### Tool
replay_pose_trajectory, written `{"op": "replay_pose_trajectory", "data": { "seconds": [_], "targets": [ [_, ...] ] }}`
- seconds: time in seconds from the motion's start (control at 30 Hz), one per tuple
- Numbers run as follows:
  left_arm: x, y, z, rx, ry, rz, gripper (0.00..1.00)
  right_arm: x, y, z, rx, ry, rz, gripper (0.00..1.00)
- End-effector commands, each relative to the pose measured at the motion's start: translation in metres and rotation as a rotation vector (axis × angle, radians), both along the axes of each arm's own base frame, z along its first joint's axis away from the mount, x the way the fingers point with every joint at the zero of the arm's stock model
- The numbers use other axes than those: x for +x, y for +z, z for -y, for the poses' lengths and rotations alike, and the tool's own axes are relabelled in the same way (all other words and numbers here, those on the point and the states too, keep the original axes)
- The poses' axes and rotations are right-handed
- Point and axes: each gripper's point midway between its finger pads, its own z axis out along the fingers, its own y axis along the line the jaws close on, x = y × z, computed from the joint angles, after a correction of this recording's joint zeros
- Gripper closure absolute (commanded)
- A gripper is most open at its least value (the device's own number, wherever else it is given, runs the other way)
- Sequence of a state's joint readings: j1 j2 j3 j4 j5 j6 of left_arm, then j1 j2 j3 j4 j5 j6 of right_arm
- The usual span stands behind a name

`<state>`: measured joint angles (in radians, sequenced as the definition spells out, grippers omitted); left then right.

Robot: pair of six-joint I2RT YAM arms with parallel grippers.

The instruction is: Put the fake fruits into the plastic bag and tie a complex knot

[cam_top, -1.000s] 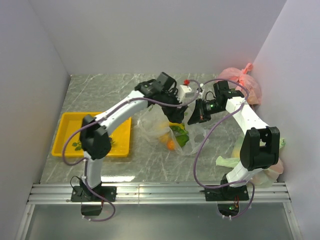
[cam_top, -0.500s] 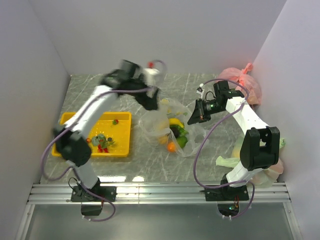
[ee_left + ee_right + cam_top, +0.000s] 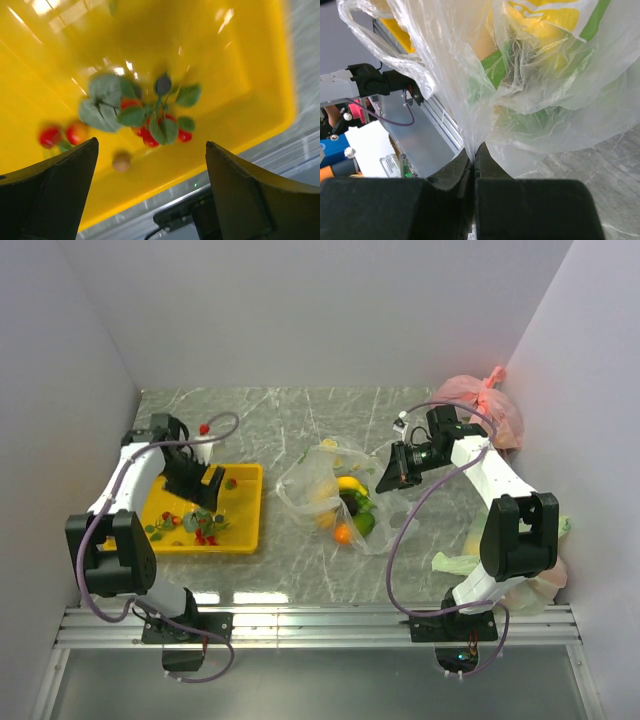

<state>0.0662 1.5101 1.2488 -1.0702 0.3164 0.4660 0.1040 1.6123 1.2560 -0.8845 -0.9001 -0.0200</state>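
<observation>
A: Top view first. Where to find the fruit?

B: Split in two places. Under the left gripper, in the yellow tray: red berries on leafy sprigs. Just beside the right gripper, inside the plastic bag: banana, orange, green fruit. Well behind that gripper, a pink bag, not part of the job.

A: Left wrist view?

B: Blurred. Jaws spread wide, holding nothing. Straight below, between the fingertips, a berry sprig with its stem pointing roughly away from the gripper and leaves fanned to both sides. Off towards the left finger, two loose berries.

A: Handling?

B: Probably feather-light, hard, smooth plastic, so likely to skid on the glossy tray. Better to pinch across the stem near the cluster than to chase single berries.

A: Right wrist view?

B: Clamped tight on a fold of bag film, right at the fingertips. Beyond them, film bulging over yellow and green shapes. Thin, limp and slippery, likely to slide out or stretch, so take hold of bunched film, never a single layer. Impossible to tell here which way the mouth faces. From above, seemingly open on the near side, with the long axis slanting from far to near
</observation>
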Motion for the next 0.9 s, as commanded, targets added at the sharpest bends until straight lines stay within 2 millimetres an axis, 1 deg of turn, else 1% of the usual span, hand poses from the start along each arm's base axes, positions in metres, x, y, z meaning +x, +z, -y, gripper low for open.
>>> {"op": "replay_pose_trajectory", "data": {
  "seconds": [0.0, 0.03, 0.07, 0.1, 0.17, 0.2, 0.23, 0.27, 0.3, 0.37, 0.4, 0.47, 0.5, 0.57, 0.6, 0.63, 0.67, 0.73, 0.77, 0.8, 0.87],
  "targets": [
    [-0.02, -0.028, -0.022, 0.139, -0.012, -0.066, 0.05, 0.002, 0.006, 0.002, 0.002, 0.0, 0.046, 1.0],
    [-0.022, -0.034, -0.029, 0.172, -0.002, -0.075, 0.05, 0.002, 0.006, 0.002, 0.003, -0.001, 0.045, 1.0],
    [-0.022, -0.04, -0.03, 0.183, 0.012, -0.082, 0.04, 0.002, 0.006, 0.002, 0.003, -0.001, 0.046, 1.0],
    [-0.021, -0.05, -0.033, 0.194, 0.023, -0.088, 0.01, 0.002, 0.006, 0.002, 0.003, -0.002, 0.045, 1.0],
    [-0.02, -0.06, -0.035, 0.215, 0.046, -0.101, 0.01, 0.001, 0.005, 0.002, 0.003, -0.003, 0.041, 1.0],
    [-0.018, -0.069, -0.035, 0.216, 0.052, -0.112, 0.02, 0.002, 0.005, 0.003, 0.002, -0.006, 0.04, 1.0],
    [-0.017, -0.074, -0.036, 0.221, 0.058, -0.12, 0.03, 0.002, 0.005, 0.003, 0.002, -0.006, 0.04, 1.0],
    [-0.019, -0.083, -0.036, 0.23, 0.067, -0.145, 0.05, 0.002, 0.004, 0.002, 0.0, -0.005, 0.038, 1.0],
    [-0.016, -0.086, -0.035, 0.228, 0.068, -0.141, 0.09, 0.002, 0.004, 0.003, -0.001, -0.005, 0.038, 1.0],
    [-0.015, -0.096, -0.035, 0.238, 0.075, -0.15, 0.13, 0.002, 0.004, 0.003, -0.006, -0.005, 0.04, 1.0],
    [-0.014, -0.098, -0.034, 0.235, 0.071, -0.146, 0.17, 0.002, 0.004, 0.004, -0.007, -0.008, 0.041, 1.0],
    [-0.01, -0.102, -0.031, 0.237, 0.064, -0.14, 0.21, 0.002, 0.004, 0.004, -0.012, -0.006, 0.043, 1.0],
    [-0.007, -0.103, -0.029, 0.231, 0.062, -0.135, 0.26, 0.002, 0.003, 0.005, -0.015, -0.007, 0.043, 1.0],
    [-0.004, -0.101, -0.025, 0.209, 0.068, -0.129, 0.35, 0.001, 0.003, 0.005, -0.018, -0.007, 0.046, 1.0],
    [0.002, -0.095, -0.022, 0.191, 0.066, -0.112, 0.42, 0.001, 0.003, 0.005, -0.018, -0.007, 0.046, 1.0],
    [0.005, -0.091, -0.019, 0.176, 0.062, -0.104, 0.47, 0.001, 0.004, 0.006, -0.02, -0.008, 0.048, 1.0],
    [0.009, -0.082, -0.017, 0.165, 0.057, -0.091, 0.58, 0.0, 0.003, 0.006, -0.02, -0.008, 0.048, 1.0],
    [0.014, -0.07, -0.01, 0.124, 0.054, -0.076, 0.66, 0.0, 0.003, 0.006, -0.021, -0.009, 0.048, 1.0],
    [0.019, -0.057, -0.009, 0.114, 0.053, -0.058, 0.7, 0.0, 0.003, 0.006, -0.019, -0.009, 0.046, 1.0],
    [0.021, -0.05, -0.006, 0.102, 0.05, -0.052, 0.8, 0.0, 0.003, 0.005, -0.018, -0.007, 0.048, 1.0],
    [0.026, -0.035, -0.001, 0.069, 0.045, -0.032, 0.91, 0.001, 0.004, 0.005, -0.016, -0.007, 0.047, 1.0]
  ]
}}
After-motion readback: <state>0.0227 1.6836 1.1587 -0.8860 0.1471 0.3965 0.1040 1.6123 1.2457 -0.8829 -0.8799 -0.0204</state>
